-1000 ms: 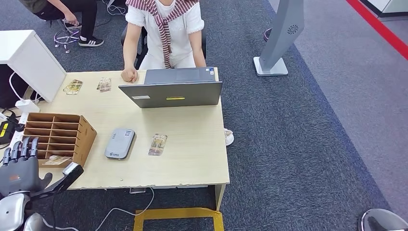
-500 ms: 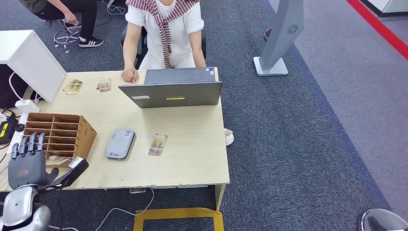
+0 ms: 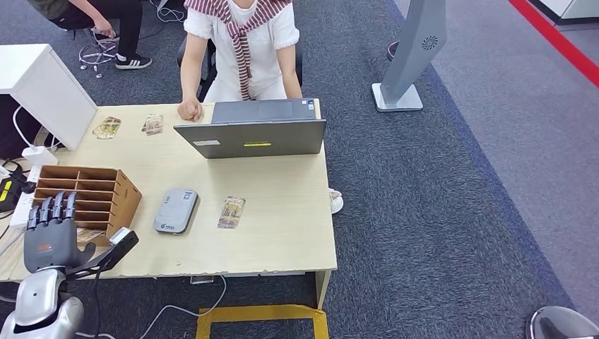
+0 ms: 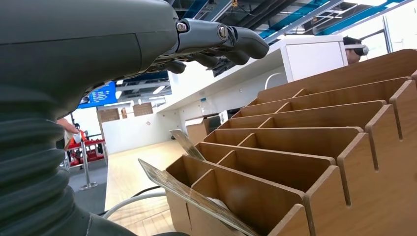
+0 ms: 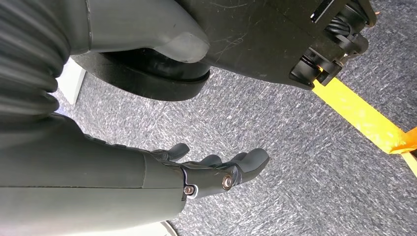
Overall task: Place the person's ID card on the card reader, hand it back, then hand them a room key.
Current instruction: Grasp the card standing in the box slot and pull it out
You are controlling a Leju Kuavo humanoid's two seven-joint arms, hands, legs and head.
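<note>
Looking down from the head view, we see our left hand raised at the near left corner of the table, beside the wooden rack. Its fingers are straight and a little apart, the thumb points toward the reader, and it holds nothing. The card lies flat on the table just to the right of the reader, not touching it; its long axis runs from our side toward the laptop, tilted slightly to the right. Two more cards lie at the far left edge, near the fist of the person who sits behind the laptop. In the left wrist view a card leans in a front slot of the rack. Our right hand hangs over the grey carpet, with fingers loosely bent, apart and holding nothing.
</note>
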